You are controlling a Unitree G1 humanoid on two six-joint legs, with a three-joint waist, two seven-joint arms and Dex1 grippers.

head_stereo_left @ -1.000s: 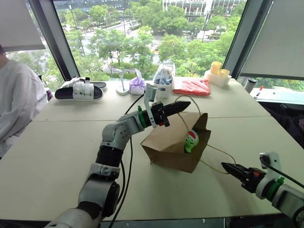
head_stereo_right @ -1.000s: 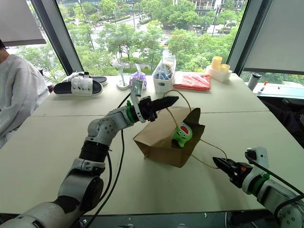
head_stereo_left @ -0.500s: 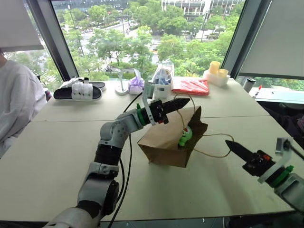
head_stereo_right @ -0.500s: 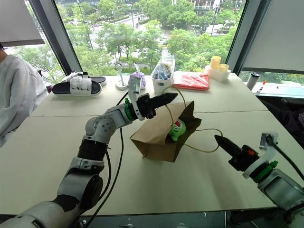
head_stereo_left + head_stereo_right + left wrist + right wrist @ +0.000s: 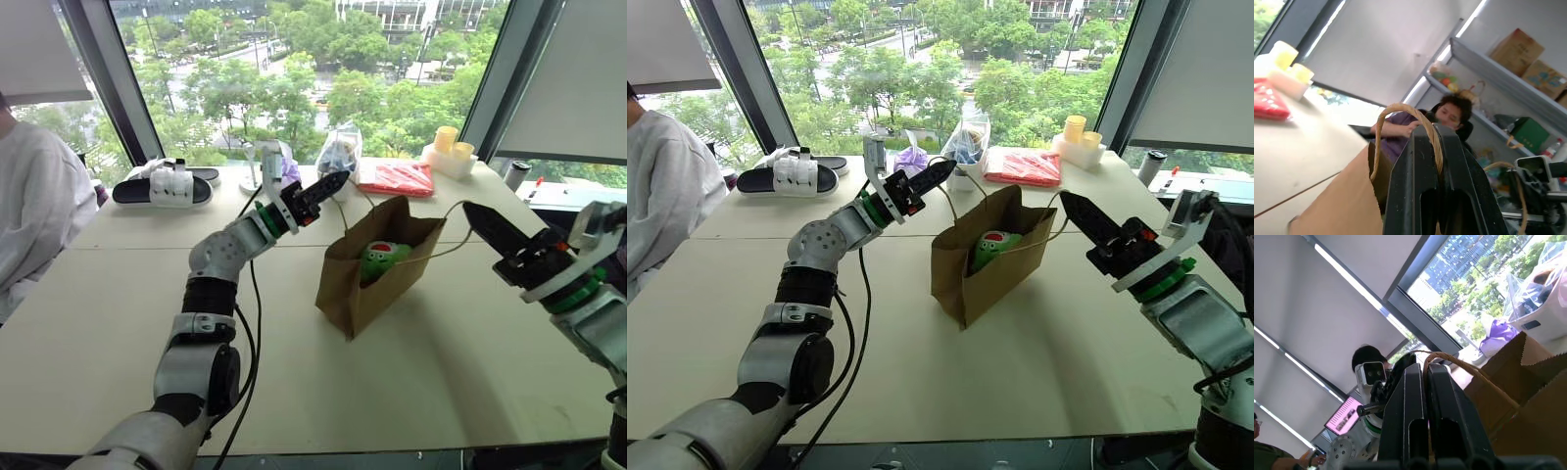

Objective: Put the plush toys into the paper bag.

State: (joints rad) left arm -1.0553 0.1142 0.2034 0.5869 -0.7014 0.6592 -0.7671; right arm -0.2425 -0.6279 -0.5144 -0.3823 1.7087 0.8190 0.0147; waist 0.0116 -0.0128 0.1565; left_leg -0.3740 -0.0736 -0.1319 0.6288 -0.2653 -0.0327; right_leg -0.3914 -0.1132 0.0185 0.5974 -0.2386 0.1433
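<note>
Left eye view: left arm stretched forward and to the right over the desk [image 5: 118,294], left gripper [image 5: 334,180] tilted slightly upward, fingers pressed together on 1 twine handle [image 5: 345,204] of the paper bag [image 5: 377,276]. Right arm raised on the right side, right gripper [image 5: 476,212] aimed up and to the left, fingers closed on the other twine handle [image 5: 449,212]. Bag upright between the 2 grippers, mouth spread open, green plush toy [image 5: 384,257] inside with its red-and-white face patch upward. Orange toy not made out.

Right eye view: same arrangement; pale desk with a seam across it, wide windows behind with green trees outside. Along the far edge a black-and-white sandal [image 5: 792,179], a purple tied pouch [image 5: 911,159], a clear plastic bag [image 5: 967,143] of blue items, a red packet [image 5: 1024,166] and yellow cups [image 5: 1075,129] in a white holder. Person in a light grey top [image 5: 661,196] at the left edge.

Left wrist view: black fingers [image 5: 1415,181] closed, tan twine loop over their tips, brown bag edge just beside. Shelves with boxes and a seated person beyond.

Right wrist view: fingers [image 5: 1413,411] shut side by side, twine loop pinched at the tips, bag rim beside them, purple pouch and window past it.
</note>
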